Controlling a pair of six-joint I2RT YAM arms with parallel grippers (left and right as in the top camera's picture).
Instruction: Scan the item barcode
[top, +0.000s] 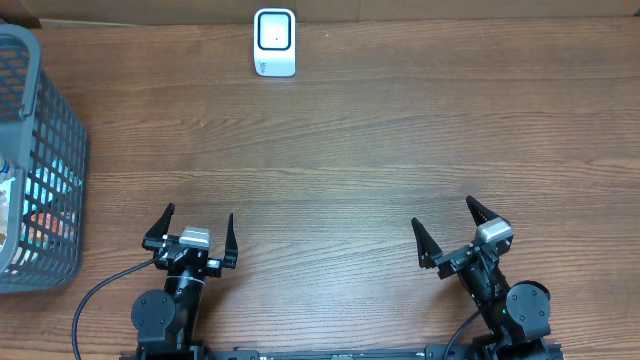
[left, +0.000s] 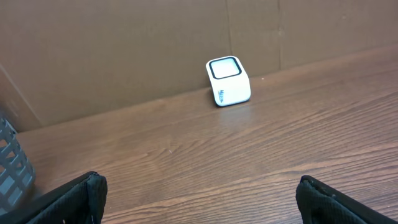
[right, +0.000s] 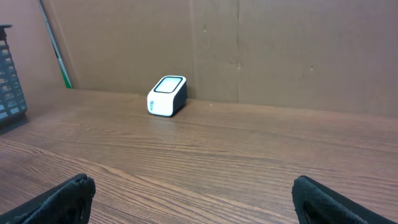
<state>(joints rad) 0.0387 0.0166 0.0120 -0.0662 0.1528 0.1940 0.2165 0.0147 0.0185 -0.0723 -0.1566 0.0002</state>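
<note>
Small white rounded plastic scanner box (top: 274, 42), dark-rimmed glossy window up, at twelve o'clock on grained brown wooden table (top: 350, 140). Grey plastic lattice basket (top: 58, 150) at nine. Black left gripper (top: 200, 213) at seven and right gripper (top: 443, 211) at five, spread wide, empty.

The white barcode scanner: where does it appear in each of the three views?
Overhead: barcode scanner at the top, slightly left of centre.
Left wrist: barcode scanner in the upper middle, slightly right of centre.
Right wrist: barcode scanner left of centre, above the middle.
Shared landmark: the grey basket, at the left edge in every view.
</note>
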